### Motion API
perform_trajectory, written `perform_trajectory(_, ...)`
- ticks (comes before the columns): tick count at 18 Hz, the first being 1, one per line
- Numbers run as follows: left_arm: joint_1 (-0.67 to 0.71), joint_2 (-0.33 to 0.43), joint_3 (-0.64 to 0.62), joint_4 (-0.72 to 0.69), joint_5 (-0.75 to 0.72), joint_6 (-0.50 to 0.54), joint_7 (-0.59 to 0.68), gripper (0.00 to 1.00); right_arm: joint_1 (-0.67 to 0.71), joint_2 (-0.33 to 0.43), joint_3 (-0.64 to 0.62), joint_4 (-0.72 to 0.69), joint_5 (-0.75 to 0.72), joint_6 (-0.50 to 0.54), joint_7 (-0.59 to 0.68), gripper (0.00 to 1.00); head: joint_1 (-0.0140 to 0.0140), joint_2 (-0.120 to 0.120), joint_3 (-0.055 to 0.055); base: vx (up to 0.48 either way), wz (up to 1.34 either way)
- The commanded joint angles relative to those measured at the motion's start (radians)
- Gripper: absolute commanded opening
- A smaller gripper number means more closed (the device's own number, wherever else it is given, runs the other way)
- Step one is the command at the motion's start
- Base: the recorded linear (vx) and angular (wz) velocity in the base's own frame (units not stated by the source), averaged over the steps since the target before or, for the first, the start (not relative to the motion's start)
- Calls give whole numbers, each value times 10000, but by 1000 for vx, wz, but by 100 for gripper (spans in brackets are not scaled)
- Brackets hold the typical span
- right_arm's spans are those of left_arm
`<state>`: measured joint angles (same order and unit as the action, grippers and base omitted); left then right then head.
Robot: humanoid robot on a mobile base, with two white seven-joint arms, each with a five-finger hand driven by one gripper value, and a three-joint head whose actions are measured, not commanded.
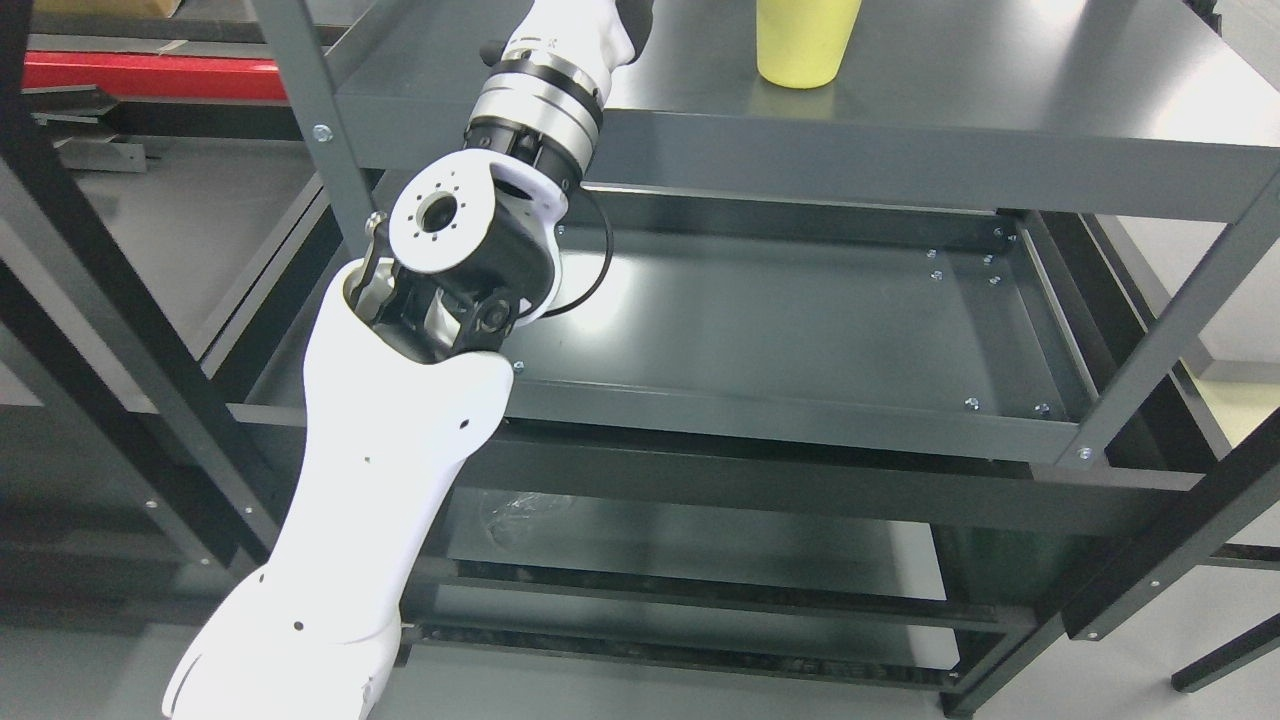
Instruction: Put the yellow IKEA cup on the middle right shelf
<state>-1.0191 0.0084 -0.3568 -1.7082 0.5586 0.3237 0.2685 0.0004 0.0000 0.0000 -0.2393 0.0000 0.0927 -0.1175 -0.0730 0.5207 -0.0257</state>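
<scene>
A yellow cup (803, 42) stands upright on the top grey metal shelf (1000, 90), cut off by the picture's top edge. My left arm (400, 400) comes in from the lower left and reaches up over that shelf's front left edge; its forearm (545, 90) leaves the picture at the top, left of the cup. The left hand is out of view. Nothing touches the cup where it shows. The shelf below (780, 320) holds nothing in view.
Dark metal uprights (310, 120) and diagonal braces (1180, 320) frame the rack. A lower shelf (700, 540) shows beneath. Another rack and a red bar (150, 75) stand at the left.
</scene>
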Motion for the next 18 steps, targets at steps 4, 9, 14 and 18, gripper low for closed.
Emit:
perform_trajectory(4, 1813, 1433, 239, -682, -94, -3016, -3245, 99, 134, -175, 169, 0, -245, 8, 9, 99, 0, 0, 0, -105, 196)
perform_trajectory(9, 3056, 1956, -265, -651, -125, -4877, -6453, 99, 134, -175, 169, 0, -245, 8, 9, 99, 0, 0, 0, -131, 274)
perform_trajectory(14, 5461, 1514, -1387, -223, -1120, -4909, -6551, 99, 134, -175, 169, 0, -245, 8, 9, 99, 0, 0, 0, -187, 62)
perform_trajectory(18, 6815, 91, 600, 1216, -2603, -4527, -6550, 99, 134, -175, 169, 0, -245, 8, 9, 99, 0, 0, 0, -152, -142)
